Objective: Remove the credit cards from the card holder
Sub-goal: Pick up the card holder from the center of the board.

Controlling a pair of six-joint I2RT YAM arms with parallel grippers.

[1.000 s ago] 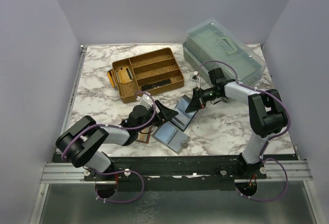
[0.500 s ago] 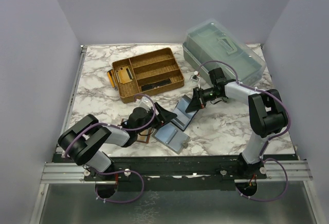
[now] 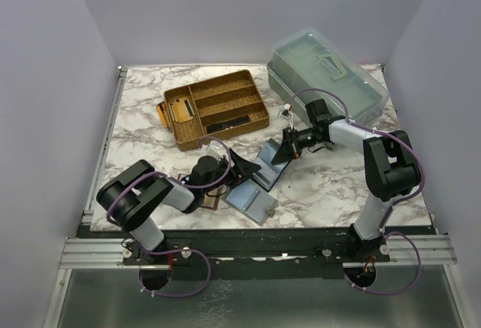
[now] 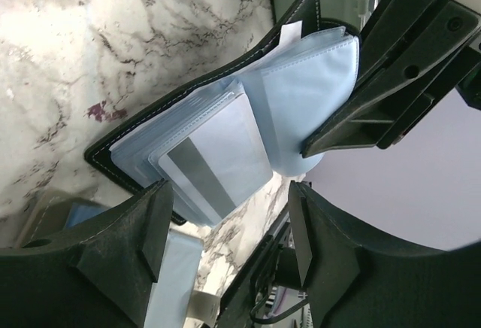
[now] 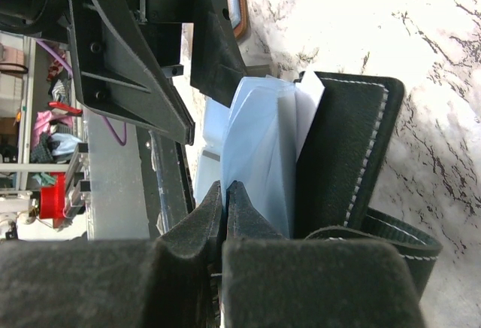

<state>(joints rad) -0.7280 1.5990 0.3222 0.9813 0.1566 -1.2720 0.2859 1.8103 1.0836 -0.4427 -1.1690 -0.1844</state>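
Note:
The card holder (image 4: 225, 91) lies open on the marble, a black wallet with pale blue pockets; it also shows in the top view (image 3: 267, 164) and the right wrist view (image 5: 347, 155). One credit card (image 4: 222, 155), pale grey-blue with a grey stripe, sticks partway out of a pocket. My left gripper (image 4: 229, 215) is open, with a finger on either side of that card's free end and not touching it. It shows in the top view as well (image 3: 242, 165). My right gripper (image 5: 225, 189) is shut on a blue pocket leaf and lifts that side of the holder; the top view shows it too (image 3: 288, 147).
A grey-outside holder (image 3: 252, 201) lies open just in front of the black one. A brown holder (image 3: 211, 201) sits under my left wrist. Behind stand a tan divided tray (image 3: 218, 106) with gold cards beside it and a clear lidded box (image 3: 327, 72).
My left arm's elbow has swung to the right while its gripper stayed at the holder. The right arm has not moved.

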